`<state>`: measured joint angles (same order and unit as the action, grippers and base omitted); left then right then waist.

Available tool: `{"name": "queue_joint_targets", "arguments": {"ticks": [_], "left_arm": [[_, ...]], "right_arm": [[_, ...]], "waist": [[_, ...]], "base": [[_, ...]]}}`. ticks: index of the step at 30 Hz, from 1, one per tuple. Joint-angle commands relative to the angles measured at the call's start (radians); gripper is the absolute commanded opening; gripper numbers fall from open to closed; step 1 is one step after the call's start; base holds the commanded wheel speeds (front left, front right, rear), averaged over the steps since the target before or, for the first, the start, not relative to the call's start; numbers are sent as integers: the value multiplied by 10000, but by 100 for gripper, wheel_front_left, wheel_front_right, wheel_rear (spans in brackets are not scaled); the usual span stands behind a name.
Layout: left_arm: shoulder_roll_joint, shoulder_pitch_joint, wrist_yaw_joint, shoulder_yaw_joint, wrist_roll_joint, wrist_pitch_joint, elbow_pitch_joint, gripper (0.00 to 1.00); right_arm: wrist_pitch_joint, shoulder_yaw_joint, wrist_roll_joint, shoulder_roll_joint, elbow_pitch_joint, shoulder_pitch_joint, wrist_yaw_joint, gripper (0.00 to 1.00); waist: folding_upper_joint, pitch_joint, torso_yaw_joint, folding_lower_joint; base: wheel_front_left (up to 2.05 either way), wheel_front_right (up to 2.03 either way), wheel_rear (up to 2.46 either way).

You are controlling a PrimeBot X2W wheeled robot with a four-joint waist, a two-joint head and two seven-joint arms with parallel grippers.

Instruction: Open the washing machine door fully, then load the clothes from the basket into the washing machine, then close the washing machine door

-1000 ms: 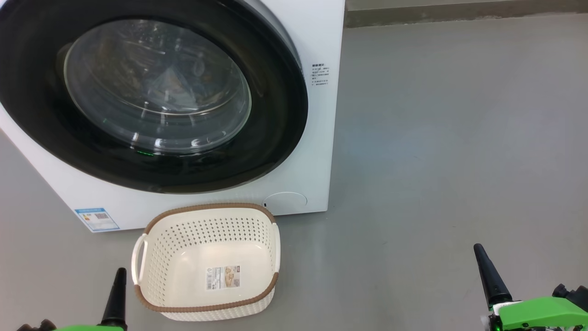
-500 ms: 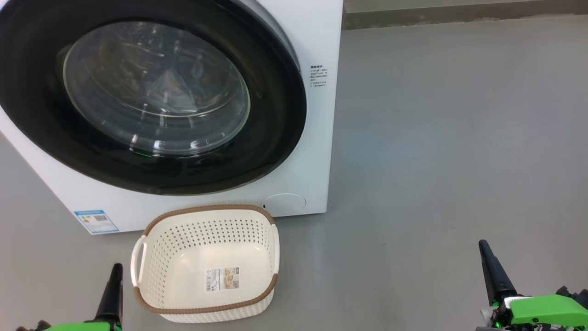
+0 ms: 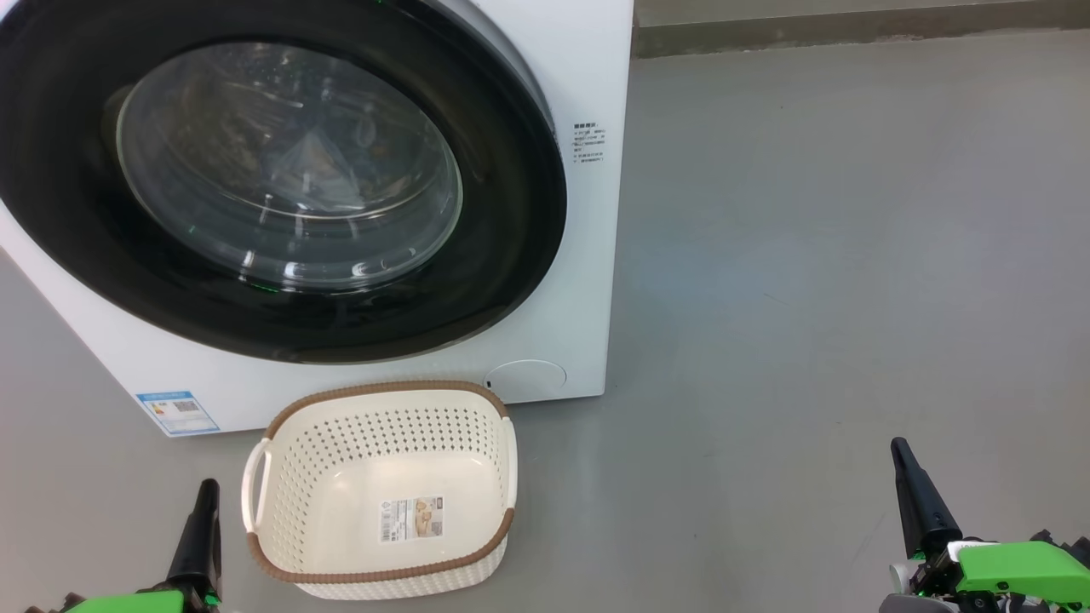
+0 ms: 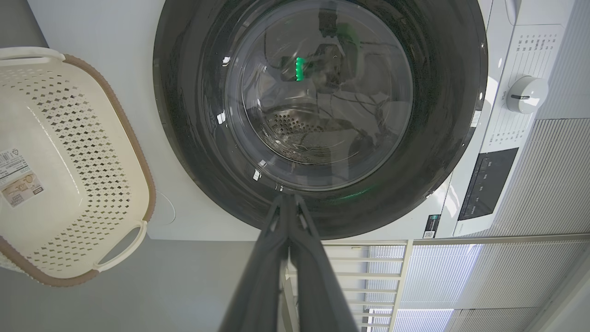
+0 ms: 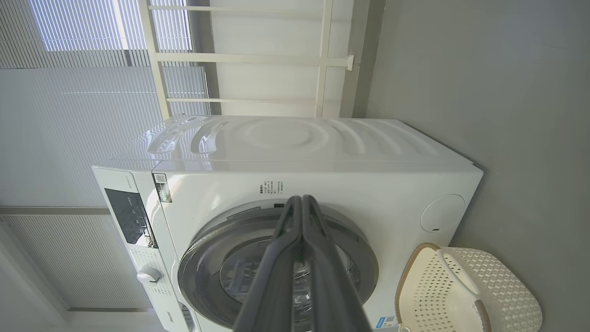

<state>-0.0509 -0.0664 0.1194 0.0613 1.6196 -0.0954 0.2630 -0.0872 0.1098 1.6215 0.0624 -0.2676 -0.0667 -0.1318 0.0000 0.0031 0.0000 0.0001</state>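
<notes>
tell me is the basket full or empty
Empty. The basket shows its bare floor and a label sticker, with nothing else inside.

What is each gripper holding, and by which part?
Nothing is held. The left gripper and right gripper are both shut empty, apart from the basket and the washing machine door.

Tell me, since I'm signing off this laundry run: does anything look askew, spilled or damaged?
Nothing stands out. The cream-white perforated plastic basket sits upright and empty on the grey floor, and the round black-rimmed glass door looks shut on the white box-shaped washing machine. No spill or damage shows.
</notes>
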Motion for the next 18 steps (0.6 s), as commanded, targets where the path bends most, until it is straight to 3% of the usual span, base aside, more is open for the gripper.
{"name": "queue_joint_targets", "arguments": {"ticks": [1, 18], "left_arm": [[-124, -402, 113, 347, 37, -36, -183, 0], [-98, -405, 113, 385, 6, -66, -182, 0]], "right_arm": [[-73, -194, 65, 49, 241, -391, 11, 0], [-111, -146, 25, 15, 238, -396, 11, 0]], "waist": [[0, 0, 0, -1], [0, 0, 0, -1]], "base": [[0, 0, 0], [0, 0, 0]]}}
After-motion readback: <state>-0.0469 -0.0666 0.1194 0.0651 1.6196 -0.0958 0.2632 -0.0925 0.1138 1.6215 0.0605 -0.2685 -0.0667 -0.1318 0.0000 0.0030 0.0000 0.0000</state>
